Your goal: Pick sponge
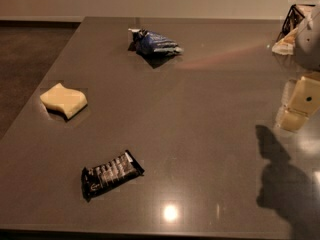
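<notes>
The sponge (63,100) is a pale yellow foam block with wavy edges. It lies flat near the left edge of the dark grey table (200,134). My gripper (295,109) is at the far right of the view, above the table, with cream-coloured fingers pointing down. It is far from the sponge, across the whole width of the table, and holds nothing that I can see.
A black candy-bar wrapper (111,174) lies near the front left. A blue chip bag (155,43) lies at the back centre. A wire basket with pale items (292,26) stands at the back right. The gripper's shadow (280,184) falls on the front right.
</notes>
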Controlling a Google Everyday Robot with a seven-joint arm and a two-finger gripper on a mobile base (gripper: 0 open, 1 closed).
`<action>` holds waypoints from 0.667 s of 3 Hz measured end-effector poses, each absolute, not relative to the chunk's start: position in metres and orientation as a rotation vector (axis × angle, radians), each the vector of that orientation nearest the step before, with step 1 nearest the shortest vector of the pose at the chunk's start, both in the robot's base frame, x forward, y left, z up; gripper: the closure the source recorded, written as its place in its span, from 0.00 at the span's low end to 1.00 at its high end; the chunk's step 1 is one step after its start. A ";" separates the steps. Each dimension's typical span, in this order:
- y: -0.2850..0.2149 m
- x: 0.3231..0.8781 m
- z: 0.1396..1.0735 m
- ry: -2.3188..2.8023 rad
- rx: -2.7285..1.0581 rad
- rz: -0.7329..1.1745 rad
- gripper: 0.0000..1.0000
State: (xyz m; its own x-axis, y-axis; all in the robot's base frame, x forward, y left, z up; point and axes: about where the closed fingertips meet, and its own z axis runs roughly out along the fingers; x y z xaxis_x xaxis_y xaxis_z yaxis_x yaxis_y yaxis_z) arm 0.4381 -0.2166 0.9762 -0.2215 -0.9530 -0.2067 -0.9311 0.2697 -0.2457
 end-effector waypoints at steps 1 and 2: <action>-0.217 0.438 0.976 2.232 -1.724 -0.099 0.00; -0.205 0.445 0.978 2.212 -1.743 -0.081 0.00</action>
State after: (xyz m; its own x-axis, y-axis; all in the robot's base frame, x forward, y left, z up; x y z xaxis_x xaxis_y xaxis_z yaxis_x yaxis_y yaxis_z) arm 0.4448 -0.2053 0.9783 -0.2027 -0.9553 -0.2152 -0.9369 0.2531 -0.2410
